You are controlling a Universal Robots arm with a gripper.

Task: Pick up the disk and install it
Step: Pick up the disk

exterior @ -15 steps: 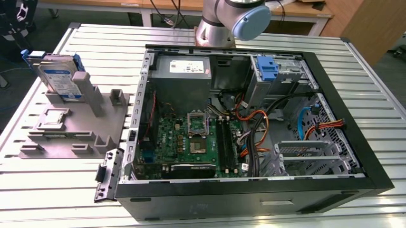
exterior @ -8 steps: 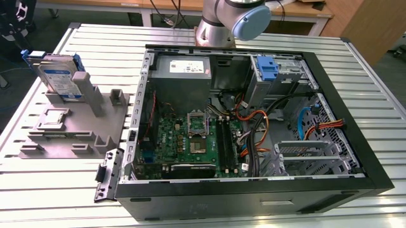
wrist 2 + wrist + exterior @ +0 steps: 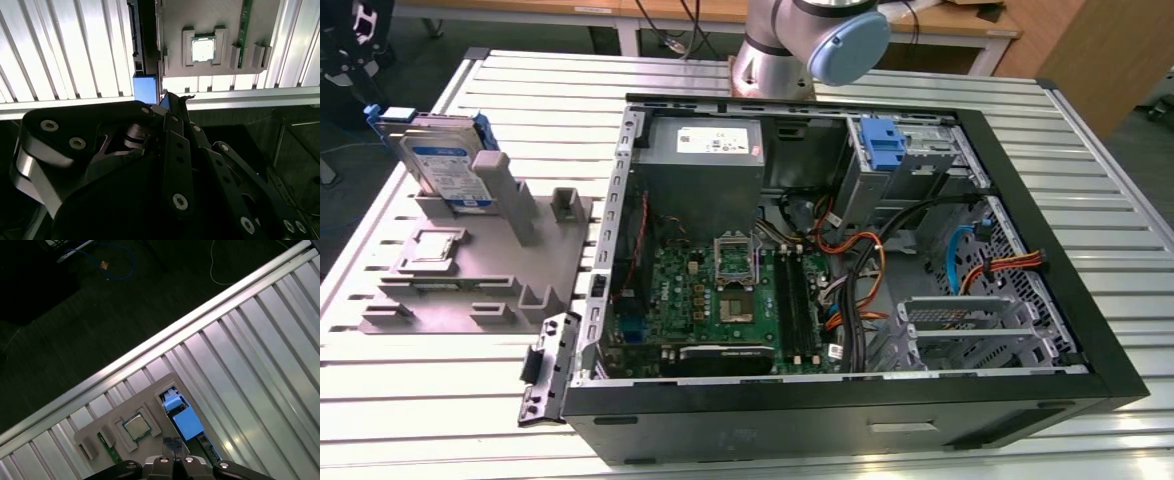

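Ext. view, far left: the disk [image 3: 438, 160] stands on edge at the far corner of the grey fixture [image 3: 487, 270]. Label face shows, blue bracket round it, leaning vs. a grey post [image 3: 503, 195]. Not yet lifted. Nearer on the same fixture a CPU chip [image 3: 438, 245] lies flat in its pocket. The fixture sits on the ribbed table [image 3: 427, 400], just beside the PC case [image 3: 787, 415].

Centre: case lies open, side panel off. Power supply [image 3: 707, 150] at the far wall, motherboard [image 3: 720, 295] nearer. Right of these a second blue carrier [image 3: 881, 150] sits in the upper bay, and there is an empty metal drive cage [image 3: 974, 330] toward the ext. view's right. Arm base [image 3: 781, 50] behind the case.

The gripper [image 3: 174, 445] looks down on the fixture end of the table. Jaws look pressed together w/ nothing between them, so it carries nothing.

Key relation: the disk is under the gripper and seen edge-on. In both wrist views the blue end of its bracket [image 3: 146, 89] shows close by the tips, CPU chip off to one side. The long axis shows as a thin strip running on from that blue end — roughly across the line of sight, not along it. Judged apart from the disk, w/ a height gap; how much can't be told. Reads as approach stage, grasp not begun.
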